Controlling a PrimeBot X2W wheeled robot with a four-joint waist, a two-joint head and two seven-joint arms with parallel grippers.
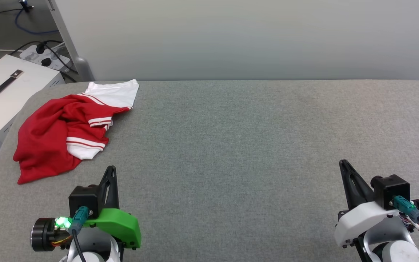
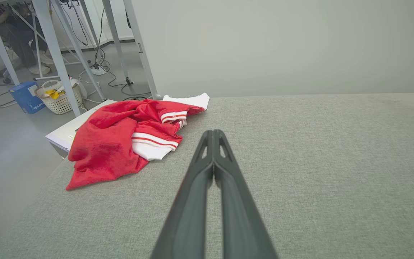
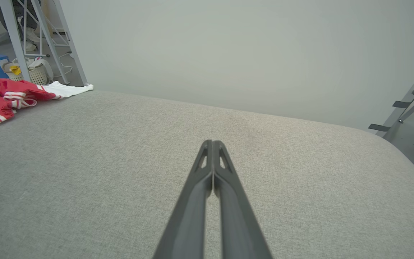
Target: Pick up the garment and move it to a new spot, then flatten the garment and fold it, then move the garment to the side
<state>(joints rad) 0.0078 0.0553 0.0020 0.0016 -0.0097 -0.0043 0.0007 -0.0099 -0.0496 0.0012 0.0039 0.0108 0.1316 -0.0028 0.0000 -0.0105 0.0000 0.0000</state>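
**Garment heaped at the worktop's far-left corner; both grippers closed on nothing.**

Head view: you see the garment [image 1: 49, 145] crumpled in a red heap with white sleeves at the far-left corner of the grey worktop [image 1: 231, 145], 1 sleeve lying at the far edge. Your left gripper [image 1: 112, 169] sits by the near edge, close to the heap but apart from it, its 2 fingers pressed together. Your right gripper [image 1: 342, 163] is well apart toward the right edge, its fingers together too. A white case [image 1: 9, 87] stands beside the left edge.

Left wrist view: the fingers [image 2: 192, 201] meet at their tips over bare worktop, with the garment [image 2: 110, 144] ahead and to the left, reaching the left edge.

Right wrist view: the fingers [image 3: 192, 208] are shut tip to tip, and the garment [image 3: 2, 95] lies far off at the upper left.
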